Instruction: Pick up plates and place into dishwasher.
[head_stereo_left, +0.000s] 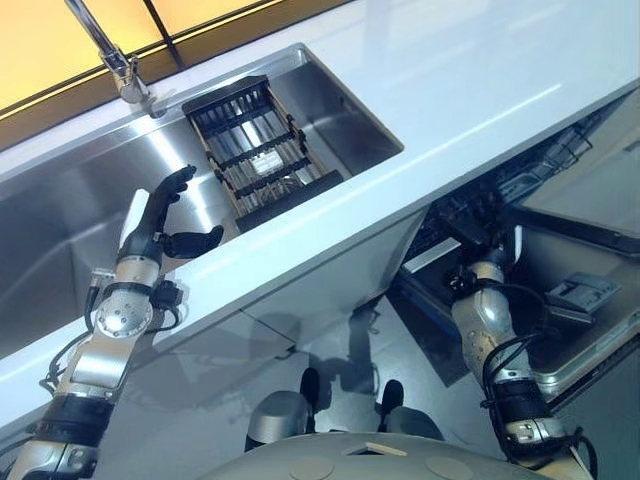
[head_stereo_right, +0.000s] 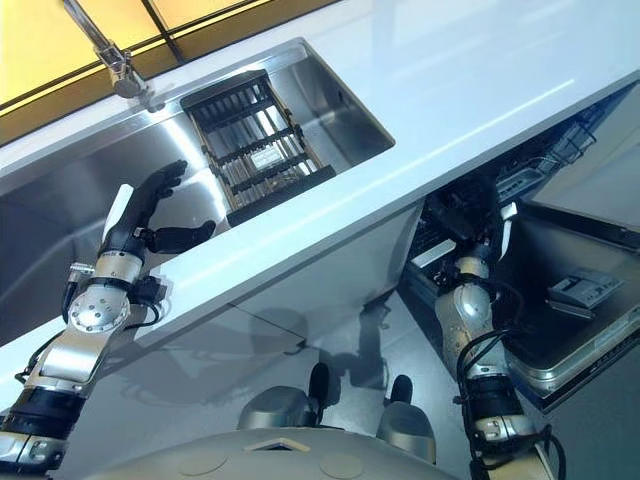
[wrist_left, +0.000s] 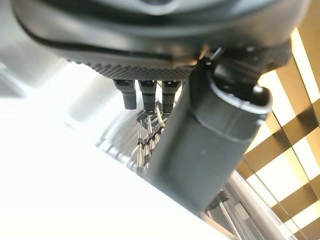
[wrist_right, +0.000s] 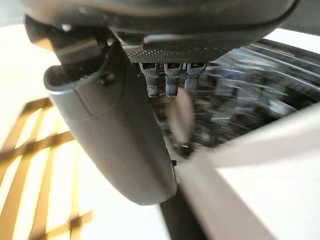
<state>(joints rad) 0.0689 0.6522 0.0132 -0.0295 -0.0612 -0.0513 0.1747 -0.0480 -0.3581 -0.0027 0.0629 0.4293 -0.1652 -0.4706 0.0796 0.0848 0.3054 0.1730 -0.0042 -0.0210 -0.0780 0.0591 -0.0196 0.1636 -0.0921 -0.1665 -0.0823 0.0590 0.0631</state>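
A dark wire dish rack (head_stereo_left: 260, 150) lies in the steel sink (head_stereo_left: 60, 220), and I see no plate in it. My left hand (head_stereo_left: 150, 225) hovers over the sink just beside the rack, open, fingers straight and thumb (wrist_left: 215, 135) spread, holding nothing. My right arm (head_stereo_left: 485, 320) reaches under the counter into the open dishwasher (head_stereo_right: 540, 160). In the right wrist view the right hand (wrist_right: 110, 135) is open, its fingers (wrist_right: 167, 80) straight before the dishwasher's wire rack (wrist_right: 260, 85). A pale blurred shape (wrist_right: 181, 116) lies past those fingers; I cannot tell what it is.
The white countertop (head_stereo_left: 480, 80) runs between the sink and the dishwasher. A faucet (head_stereo_left: 110, 50) stands at the sink's far corner. The dishwasher door (head_stereo_left: 590, 340) hangs open at the lower right, with its detergent compartment (head_stereo_left: 580, 292) facing up.
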